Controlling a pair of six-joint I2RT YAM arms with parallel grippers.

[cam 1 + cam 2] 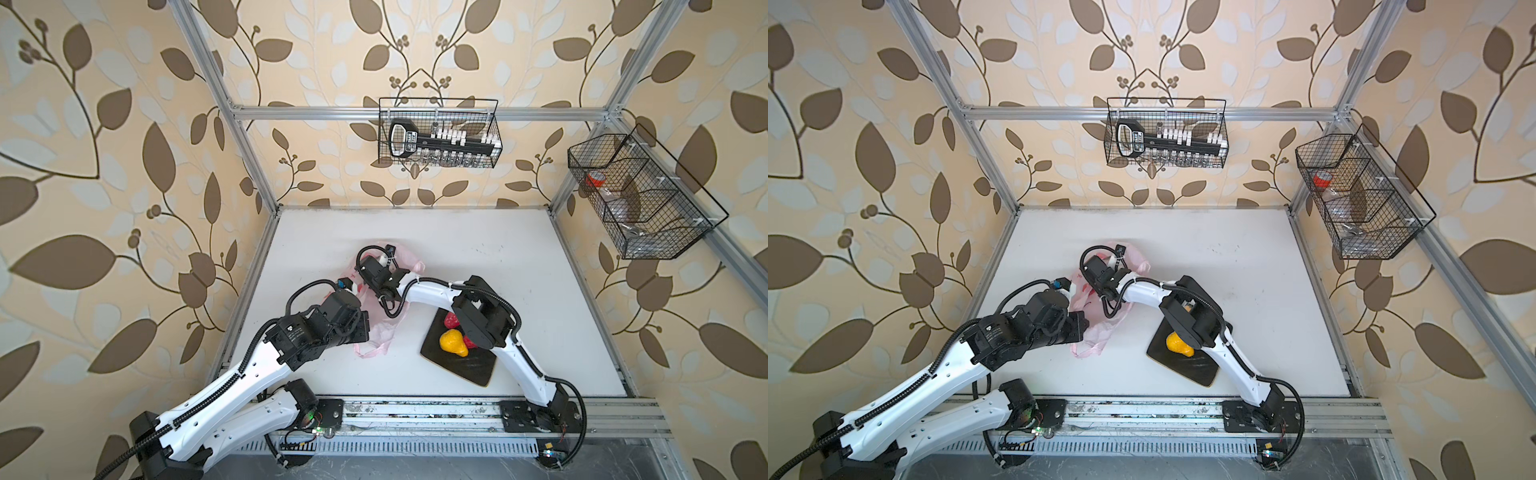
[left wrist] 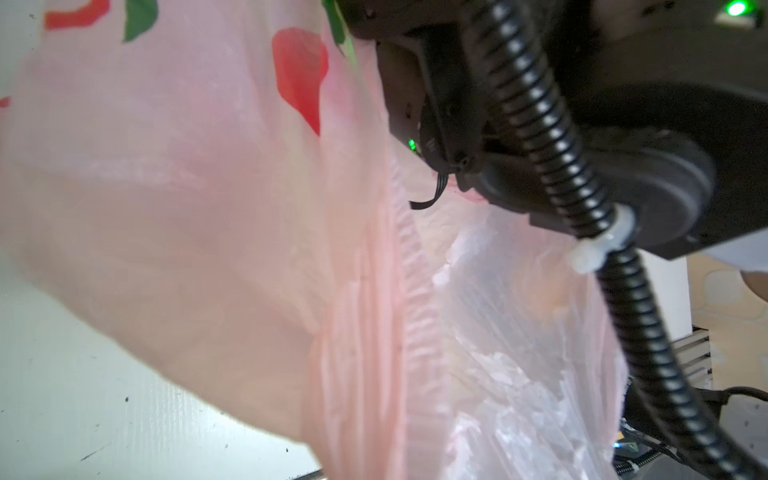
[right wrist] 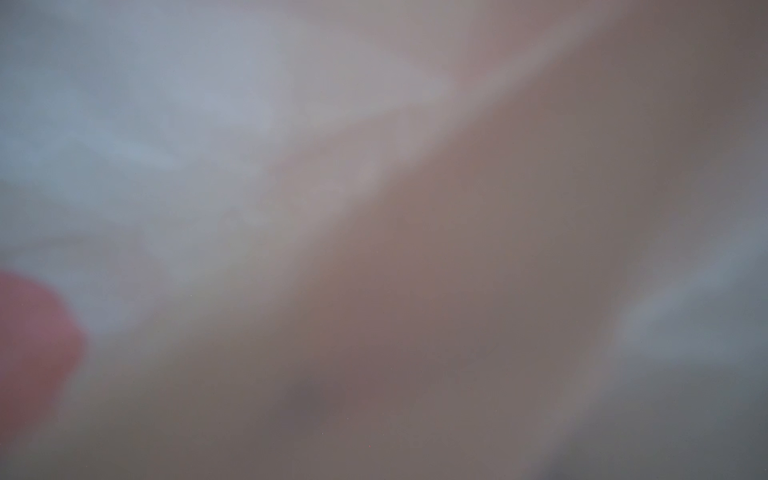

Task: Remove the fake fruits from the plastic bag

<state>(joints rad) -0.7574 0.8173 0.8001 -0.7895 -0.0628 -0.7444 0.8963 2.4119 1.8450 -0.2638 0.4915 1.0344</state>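
Observation:
The pale pink plastic bag (image 1: 380, 334) (image 1: 1100, 328) lies crumpled at the table's middle. My left gripper (image 1: 365, 331) (image 1: 1083, 328) is at its near edge, shut on a gathered pleat of the plastic bag (image 2: 365, 332); its jaws are hidden. My right gripper (image 1: 365, 272) (image 1: 1094, 270) reaches down into the bag from the right, fingers hidden. Blurred bag film (image 3: 374, 208) fills the right wrist view. A yellow-orange pear (image 1: 453, 343) (image 1: 1177, 344) and two red fake fruits (image 1: 452, 320) lie on the black plate (image 1: 461, 368) (image 1: 1198, 368), under the right arm.
A wire basket (image 1: 440, 133) of small items hangs on the back wall. Another wire basket (image 1: 640, 199) hangs at the right. An aluminium rail (image 1: 415, 411) runs along the table's front. The right arm's black wrist (image 2: 582, 124) hangs close above the bag.

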